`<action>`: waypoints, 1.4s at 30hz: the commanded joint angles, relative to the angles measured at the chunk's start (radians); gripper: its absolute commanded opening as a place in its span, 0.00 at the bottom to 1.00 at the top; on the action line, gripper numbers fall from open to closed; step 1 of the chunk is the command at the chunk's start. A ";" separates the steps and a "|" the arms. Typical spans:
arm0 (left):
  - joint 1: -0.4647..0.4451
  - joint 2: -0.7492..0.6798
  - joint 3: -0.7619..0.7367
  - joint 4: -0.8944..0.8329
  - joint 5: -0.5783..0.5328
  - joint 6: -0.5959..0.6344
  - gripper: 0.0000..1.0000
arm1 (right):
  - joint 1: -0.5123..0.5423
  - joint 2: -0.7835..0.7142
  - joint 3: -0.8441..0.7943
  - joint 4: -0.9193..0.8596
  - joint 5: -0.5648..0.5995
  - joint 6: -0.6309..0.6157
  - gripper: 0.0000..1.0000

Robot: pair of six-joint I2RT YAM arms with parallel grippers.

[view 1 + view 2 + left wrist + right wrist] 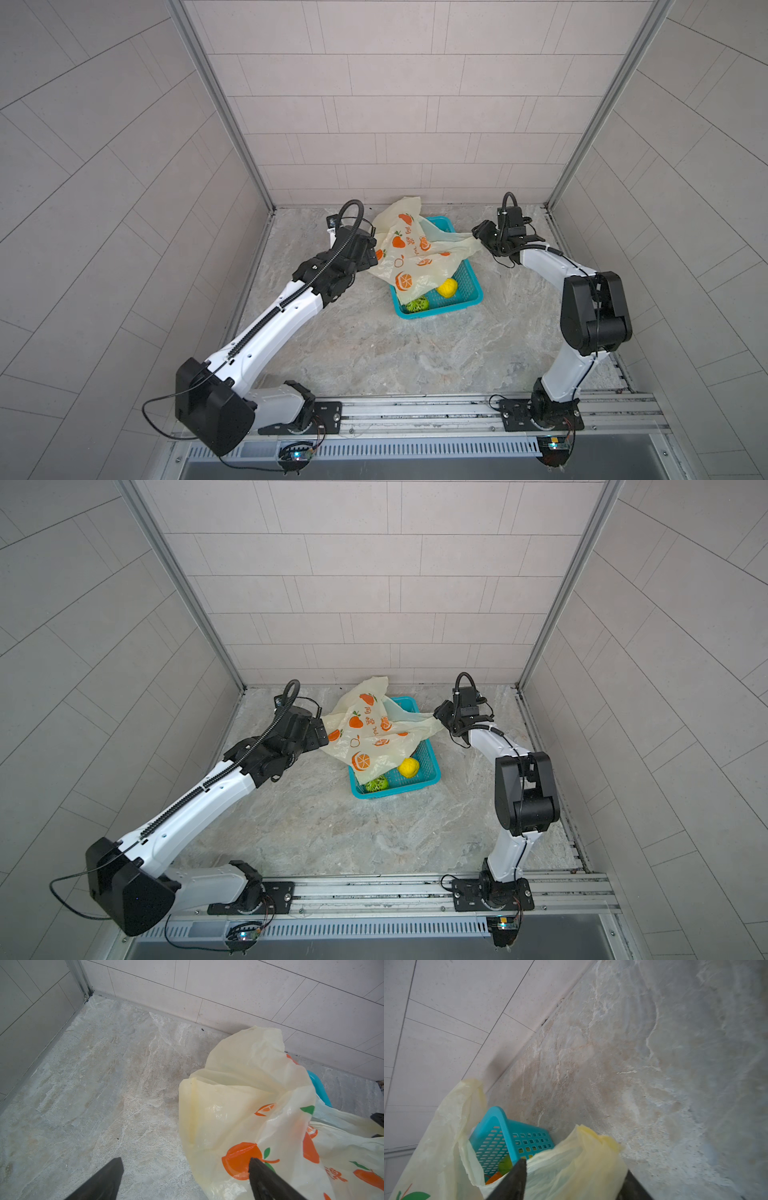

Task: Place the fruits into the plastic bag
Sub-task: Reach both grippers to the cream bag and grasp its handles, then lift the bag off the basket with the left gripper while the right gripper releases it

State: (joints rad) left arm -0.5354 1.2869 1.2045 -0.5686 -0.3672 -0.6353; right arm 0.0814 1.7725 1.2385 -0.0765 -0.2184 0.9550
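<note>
Your crinkly cream-yellow plastic bag (415, 257) drapes over the teal perforated plastic basket (451, 308), back wall (395, 145) close at 12 o'clock, open floor (395, 353) at 6. Its orange lettering (410, 240) is unreadable. Left gripper (185, 1159), spread wide, sits at the bag's 9 o'clock edge. Right gripper (575, 1167) at 3 straddles a bag fold; pinched or not, you cannot tell. A round yellow fruit (447, 287) and bumpy green ball (417, 305) lie in the basket.

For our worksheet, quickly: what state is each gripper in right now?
Left gripper: open, holding nothing.
Right gripper: fingers straddle the plastic bag; grip cannot be told.
</note>
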 commanded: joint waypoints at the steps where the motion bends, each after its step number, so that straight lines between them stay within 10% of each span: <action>1: -0.003 0.026 0.084 -0.056 0.058 0.017 1.00 | 0.000 -0.044 -0.054 0.082 -0.057 0.065 0.25; 4: -0.002 0.064 0.145 -0.077 0.168 0.036 1.00 | 0.007 -0.132 -0.114 0.098 -0.041 0.064 0.00; 16: -0.043 0.173 0.295 -0.095 0.706 0.040 1.00 | 0.223 -0.502 -0.367 0.169 -0.034 -0.050 0.00; 42: 0.027 0.288 0.401 -0.087 0.640 -0.051 1.00 | 0.481 -0.666 -0.406 0.236 0.118 -0.474 0.00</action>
State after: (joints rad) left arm -0.5205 1.5932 1.5730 -0.6678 0.2668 -0.6563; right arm 0.5507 1.1336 0.8314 0.1516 -0.1284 0.5293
